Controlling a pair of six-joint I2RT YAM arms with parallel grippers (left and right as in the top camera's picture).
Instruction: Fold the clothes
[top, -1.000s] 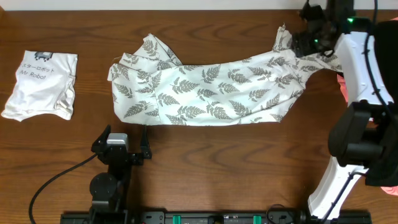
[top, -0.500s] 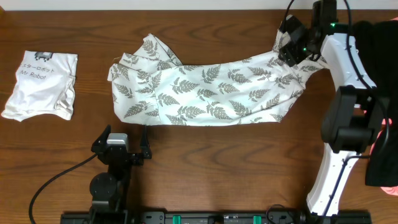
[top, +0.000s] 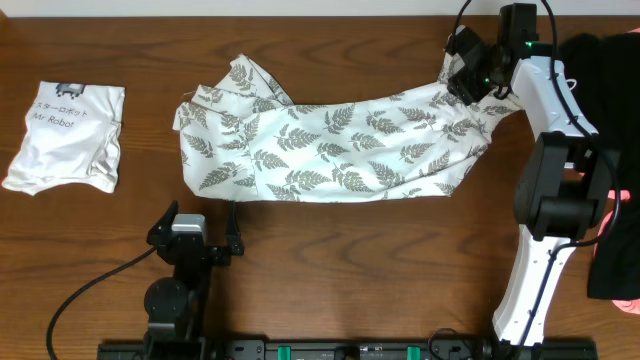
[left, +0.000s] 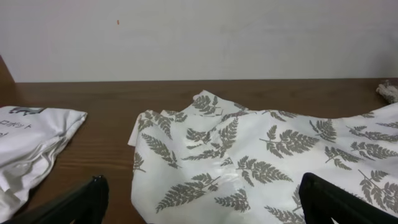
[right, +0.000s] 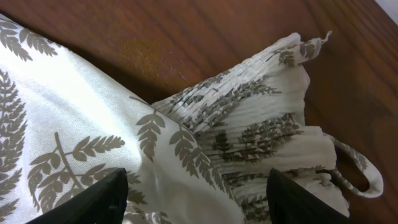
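The clothes (top: 340, 145), a long white garment printed with grey fern leaves, lie spread across the middle of the table, crumpled at the left end. My right gripper (top: 468, 75) hovers over the gathered right end (right: 249, 124), open, its jaws wide on either side of the cloth (right: 198, 186) with nothing clamped. A thin strap loop (right: 359, 175) trails from that end. My left gripper (top: 198, 230) rests near the front edge, open, short of the garment's front hem (left: 249, 168); both its black fingers (left: 78, 202) frame the view.
A folded white "Mr Robot" shirt (top: 65, 135) lies at the far left (left: 25, 146). Black cloth (top: 615, 70) with a bit of pink (top: 606, 200) is piled at the right edge behind the right arm. A wall (left: 199, 37) stands behind the table's far edge.
The right arm has swung, carrying its gripper a little left and down onto the garment's right end. The garment and the left arm have not moved.
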